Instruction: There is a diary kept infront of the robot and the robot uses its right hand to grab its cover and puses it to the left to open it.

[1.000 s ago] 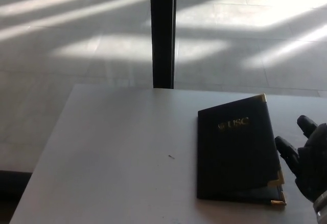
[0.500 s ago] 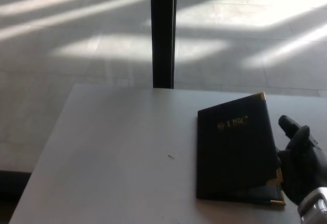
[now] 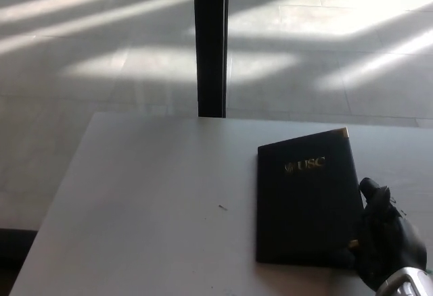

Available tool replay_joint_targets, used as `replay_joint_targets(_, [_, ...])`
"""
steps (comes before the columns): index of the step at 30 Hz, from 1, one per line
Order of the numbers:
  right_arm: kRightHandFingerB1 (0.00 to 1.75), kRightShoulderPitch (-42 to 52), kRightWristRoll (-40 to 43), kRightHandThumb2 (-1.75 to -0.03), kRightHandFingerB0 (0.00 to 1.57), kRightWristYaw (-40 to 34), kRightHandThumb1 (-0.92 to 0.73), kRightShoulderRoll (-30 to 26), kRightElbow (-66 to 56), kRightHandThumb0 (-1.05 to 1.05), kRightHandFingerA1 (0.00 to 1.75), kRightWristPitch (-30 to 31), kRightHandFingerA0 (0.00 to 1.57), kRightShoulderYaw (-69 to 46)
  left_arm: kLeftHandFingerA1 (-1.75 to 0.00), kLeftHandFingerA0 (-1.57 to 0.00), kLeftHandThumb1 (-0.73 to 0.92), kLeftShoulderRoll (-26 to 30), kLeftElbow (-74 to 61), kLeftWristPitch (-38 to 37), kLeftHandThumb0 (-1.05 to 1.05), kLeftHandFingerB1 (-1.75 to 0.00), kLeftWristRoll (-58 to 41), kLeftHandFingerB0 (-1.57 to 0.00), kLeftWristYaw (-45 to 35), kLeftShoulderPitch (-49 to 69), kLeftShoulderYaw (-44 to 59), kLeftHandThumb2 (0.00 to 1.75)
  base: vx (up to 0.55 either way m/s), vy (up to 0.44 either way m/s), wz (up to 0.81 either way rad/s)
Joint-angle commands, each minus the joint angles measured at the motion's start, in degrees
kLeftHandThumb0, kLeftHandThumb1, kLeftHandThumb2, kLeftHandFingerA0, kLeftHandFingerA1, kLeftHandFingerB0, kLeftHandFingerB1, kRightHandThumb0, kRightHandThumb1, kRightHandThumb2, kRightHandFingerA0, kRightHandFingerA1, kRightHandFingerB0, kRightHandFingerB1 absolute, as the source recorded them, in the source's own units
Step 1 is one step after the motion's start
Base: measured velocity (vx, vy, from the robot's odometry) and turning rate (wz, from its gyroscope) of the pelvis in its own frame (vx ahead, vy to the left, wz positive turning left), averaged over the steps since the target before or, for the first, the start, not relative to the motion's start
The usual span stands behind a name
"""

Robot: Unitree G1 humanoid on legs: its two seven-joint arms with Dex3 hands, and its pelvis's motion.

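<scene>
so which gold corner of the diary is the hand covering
The near right corner of the diary, under the right hand. The far right gold corner shows uncovered, well away from the hand.

The right hand point(image 3: 387, 245) hides the diary's point(image 3: 306, 198) near corner.

We seem to be in an office or campus lobby: a pale tiled floor point(image 3: 101, 53) striped with sunlight, a dark pillar point(image 3: 210, 42), and a plain grey surface point(image 3: 149, 201).

The diary point(image 3: 308, 201) lies on the tabletop's point(image 3: 149, 194) right part, the right hand point(image 3: 387, 242) touching its right edge, a pillar point(image 3: 210, 42) behind the tabletop.
</scene>
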Motion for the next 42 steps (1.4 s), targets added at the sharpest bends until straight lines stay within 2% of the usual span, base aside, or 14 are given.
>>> replay_joint_targets(1, [0.35,-0.5,2.0,-0.78,0.11,-2.9,-0.92,7.7,-0.1,-0.92,0.42,-0.9,0.19,2.0,-1.49,-0.61,0.74,0.9,0.0,-1.1,-1.05,-1.26,-0.9,-0.35,0.3,0.3,0.1,1.52,0.00,0.000,0.00])
replay_joint_targets(8, [0.34,-7.0,1.8,-0.80,0.10,-6.2,-0.92,9.7,-0.9,-0.93,0.41,-2.4,0.18,4.9,-1.49,-0.62,0.75,1.3,0.2,-1.0,-1.05,-1.27,-0.9,-0.38,0.6,0.3,0.3,1.51,0.00,0.000,0.00])
replay_joint_targets(9, [0.51,-8.5,1.5,-1.13,0.02,-6.8,-0.50,9.7,-1.0,-0.37,0.50,-2.6,0.00,5.3,-1.49,-0.63,0.74,1.3,0.3,-1.0,-1.05,-1.29,-0.9,-0.39,0.8,0.3,0.4,1.51,0.00,0.000,0.00])
replay_joint_targets(12, [0.51,-10.9,0.7,-1.13,0.02,-7.0,-0.50,9.1,-0.8,-0.37,0.50,-3.2,0.00,6.5,-1.51,-0.64,0.73,1.4,0.1,-1.5,-1.05,-1.30,-0.7,-0.41,0.3,0.6,0.1,1.52,0.00,0.000,0.00])
replay_joint_targets(13, [0.37,-13.8,0.3,-0.78,0.12,-7.8,-0.92,8.9,-0.6,-0.92,0.42,-2.6,0.23,6.9,-1.49,-0.61,0.73,1.5,0.2,-1.1,-1.05,-1.28,-0.9,-0.36,-0.1,0.4,0.4,1.52,0.00,0.000,0.00])
replay_joint_targets(14, [0.40,-16.6,-1.2,-0.77,0.14,-7.7,-0.92,8.6,0.2,-0.92,0.46,-3.1,0.26,8.0,-1.50,-0.64,0.74,1.6,0.0,-0.9,-1.05,-1.31,-0.7,-0.43,0.8,0.3,0.1,1.52,0.00,0.000,0.00])
replay_joint_targets(17, [0.40,-19.1,-1.7,-0.74,0.19,-8.2,-0.92,8.7,1.1,-0.90,0.44,-3.3,0.28,9.1,-1.51,-0.64,0.75,1.5,-0.1,-1.0,-1.05,-1.31,-0.5,-0.43,0.8,0.2,-0.1,1.52,0.01,0.000,0.05])
replay_joint_targets(20, [0.41,-20.8,-3.6,-0.73,0.22,-8.2,-0.92,8.7,2.1,-0.90,0.45,-4.2,0.32,12.5,-1.50,-0.61,0.76,1.5,-0.2,-1.1,-1.05,-1.28,-0.6,-0.36,0.4,0.4,-0.1,1.53,0.02,-0.001,0.06])
replay_joint_targets(21, [0.46,-21.2,-4.7,-1.17,0.07,-7.4,-0.71,8.9,2.4,-0.76,0.59,-4.6,0.33,14.6,-1.49,-0.61,0.76,1.5,-0.3,-1.1,-1.05,-1.27,-0.4,-0.36,0.5,0.3,-0.3,1.53,0.00,0.000,0.00])
replay_joint_targets(22, [0.42,-21.5,-5.1,-0.71,0.28,-7.5,-0.92,9.2,2.7,-0.89,0.46,-4.9,0.36,15.7,-1.48,-0.58,0.75,1.6,-0.1,-1.0,-1.05,-1.25,-0.3,-0.33,0.6,0.2,-0.4,1.53,0.00,0.000,0.00])
replay_joint_targets(32, [0.41,-16.9,-9.6,-0.75,0.17,-4.6,-0.91,6.5,4.7,-0.89,0.45,-6.6,0.28,25.7,-1.50,-0.60,0.73,2.1,0.0,-1.4,-1.05,-1.30,0.0,-0.38,0.6,-0.5,-1.3,1.52,0.00,0.000,0.00])
replay_joint_targets(33, [0.39,-14.8,-8.9,-0.74,0.16,-5.0,-0.91,5.8,5.5,-0.89,0.43,-4.1,0.27,25.3,-1.50,-0.61,0.72,2.1,-0.1,-1.4,-1.05,-1.30,-0.3,-0.39,0.4,-0.4,-1.2,1.52,0.00,0.000,0.00])
replay_joint_targets(39, [0.42,-12.6,-10.8,-0.72,0.14,-4.2,-0.92,4.6,12.6,-0.87,0.47,-6.2,0.23,24.6,-1.48,-0.59,0.70,2.7,0.2,-1.5,-1.05,-1.29,0.7,-0.39,0.8,-1.1,-2.1,1.51,0.00,0.000,0.00])
replay_joint_targets(42, [0.41,-13.8,-12.5,-0.74,0.14,-4.1,-0.92,4.3,15.6,-0.88,0.47,-6.8,0.23,24.7,-1.48,-0.66,0.71,2.6,0.0,-1.5,-1.05,-1.32,0.8,-0.48,1.4,-1.7,-2.8,1.49,0.00,0.000,0.00])
